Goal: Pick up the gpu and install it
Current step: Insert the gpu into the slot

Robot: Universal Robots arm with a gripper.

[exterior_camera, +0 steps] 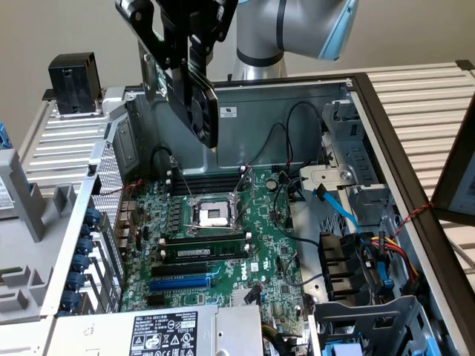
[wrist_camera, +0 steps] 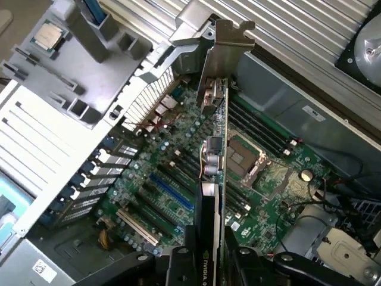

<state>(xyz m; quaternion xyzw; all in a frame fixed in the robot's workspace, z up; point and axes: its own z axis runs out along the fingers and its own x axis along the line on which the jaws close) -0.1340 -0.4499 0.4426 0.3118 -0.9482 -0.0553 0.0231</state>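
The gpu (exterior_camera: 199,104) hangs in the air above the open computer case, over the far part of the green motherboard (exterior_camera: 223,245). Its black fan shroud faces the exterior view's right, and its silver end bracket (wrist_camera: 221,50) points away from the wrist. My gripper (exterior_camera: 185,41) is shut on the card's upper edge. In the wrist view the gpu (wrist_camera: 215,179) shows edge-on, held between the black fingers (wrist_camera: 178,268), above the row of expansion slots. The blue slot (wrist_camera: 169,190) lies beside the card's line, not under it. The card touches nothing on the board.
The CPU socket (exterior_camera: 211,215) and memory sticks (exterior_camera: 204,254) sit mid-board. A power supply (exterior_camera: 171,334) fills the near edge. Drive cages and cables (exterior_camera: 371,259) crowd the exterior view's right. The case's rear wall (exterior_camera: 111,222) stands at its left. A grey tray (wrist_camera: 77,65) lies outside the case.
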